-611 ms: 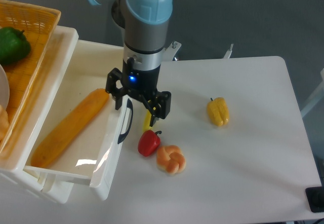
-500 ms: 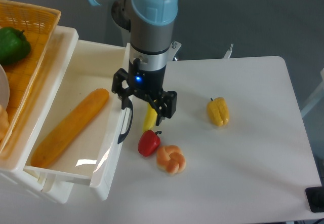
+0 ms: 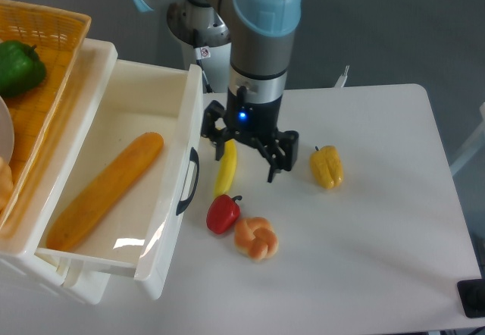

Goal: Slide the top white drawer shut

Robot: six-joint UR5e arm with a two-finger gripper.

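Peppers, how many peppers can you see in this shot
3. A green pepper sits in the woven basket at the upper left, a red pepper lies on the table by the drawer's front, and a yellow pepper lies right of the gripper.

Gripper down-pointed — jaws apart

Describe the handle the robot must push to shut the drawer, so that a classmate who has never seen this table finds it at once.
Start at the top white drawer, pulled out at the table's left with a long orange vegetable lying inside. On its front, facing the banana and red pepper, sits the black arched handle. It is the only black, curved piece on the white plastic.
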